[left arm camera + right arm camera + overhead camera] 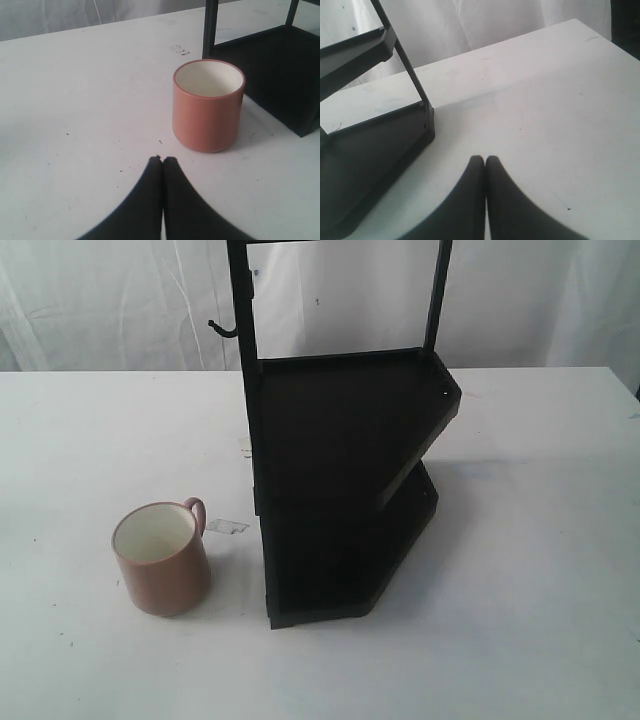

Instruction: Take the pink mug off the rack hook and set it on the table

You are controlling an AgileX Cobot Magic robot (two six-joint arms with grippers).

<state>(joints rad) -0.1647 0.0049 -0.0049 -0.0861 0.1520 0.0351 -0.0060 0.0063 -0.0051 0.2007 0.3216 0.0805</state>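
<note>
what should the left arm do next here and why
Probably just draw the left gripper back, away from the dusty-pink ceramic mug. The mug stands upright on the white table, apart from the tall black rack, the small black hook is bare, and the gripper is shut on nothing, so little seems left to do.
</note>
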